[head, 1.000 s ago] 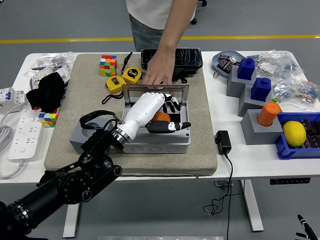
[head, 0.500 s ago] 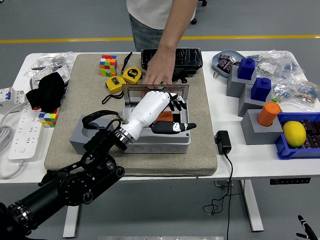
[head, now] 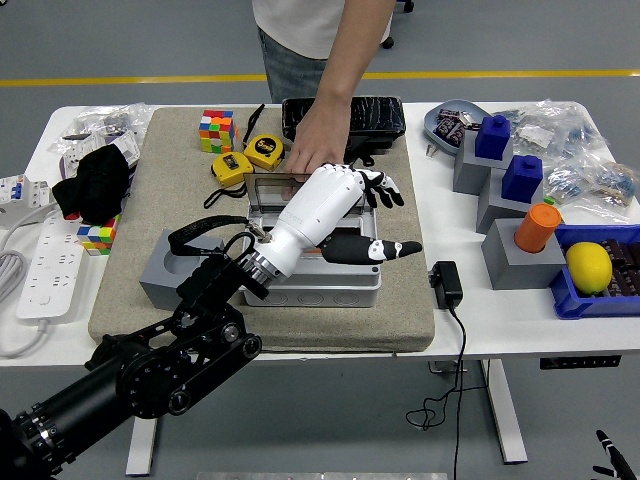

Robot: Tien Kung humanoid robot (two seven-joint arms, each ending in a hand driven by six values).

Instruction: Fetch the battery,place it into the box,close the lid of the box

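Grey plastic, hard and smooth, makes up the shallow rectangular box [head: 330,285] sitting on the beige felt mat [head: 400,300], and its clear-paned lid [head: 262,192] stands up at the box's far side. The robot's white left hand [head: 375,220] hovers over the box opening with its black-tipped fingers [head: 385,190] spread and nothing held. The battery I cannot pick out for certain; a sliver of orange shows inside the box under the palm, which may be it. If so, it is a small, rigid, fairly dense thing, slick-skinned, best pinched across its middle. The lid looks light and stiff, hinged at the back, and I'd judge it should be pushed from its top edge so it swings down toward the near side of the box. A person's hand [head: 318,140] rests just behind the box, touching or nearly touching the lid's top, so room there is tight. The mat should keep the box from sliding on the white tabletop [head: 470,330]. Yellow tape measures [head: 250,158] lie beyond the box to its left.
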